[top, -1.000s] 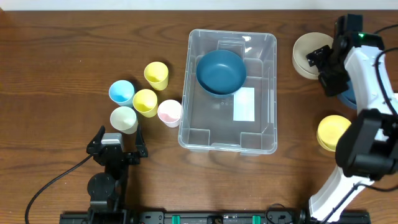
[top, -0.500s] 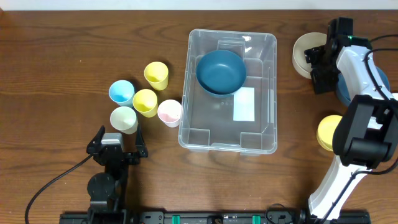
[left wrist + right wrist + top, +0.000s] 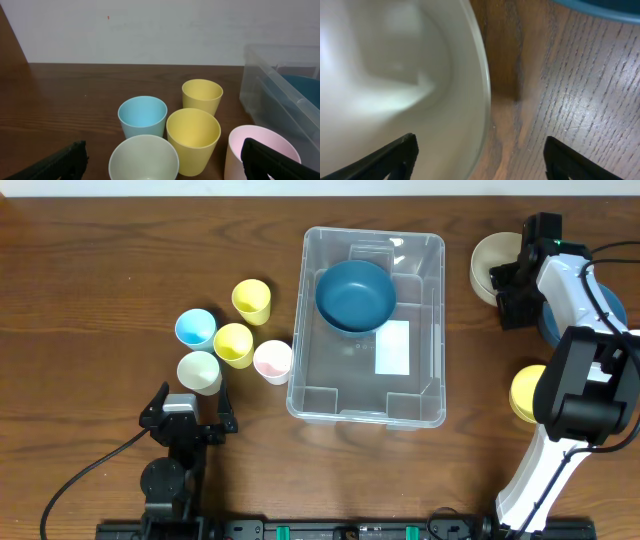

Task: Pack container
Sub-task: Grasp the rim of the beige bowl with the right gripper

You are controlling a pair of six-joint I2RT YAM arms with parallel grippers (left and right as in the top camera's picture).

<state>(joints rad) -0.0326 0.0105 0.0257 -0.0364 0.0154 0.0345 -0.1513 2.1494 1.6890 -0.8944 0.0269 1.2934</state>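
The clear container (image 3: 297, 370) stands mid-table with a white label (image 3: 392, 347) on its base and a dark blue bowl (image 3: 355, 293) in its far half. Its corner shows in the left wrist view (image 3: 280, 85). My right gripper (image 3: 510, 285) is open at the right rim of a cream bowl (image 3: 488, 265), right of the container. In the right wrist view its fingers (image 3: 480, 155) straddle that cream bowl's rim (image 3: 385, 75) without closing on it. My left gripper (image 3: 187, 415) is open and empty near the front left, its fingers (image 3: 162, 160) apart in front of the cups.
Several cups stand left of the container: blue (image 3: 195, 328), two yellow (image 3: 252, 300) (image 3: 233, 343), pale green (image 3: 199, 370), pink (image 3: 272, 360). A second blue bowl (image 3: 552, 332) lies partly hidden under the right arm. A yellow bowl (image 3: 528, 392) sits at the right edge.
My right gripper has come down at the cream bowl's right rim. The left arm has not moved.
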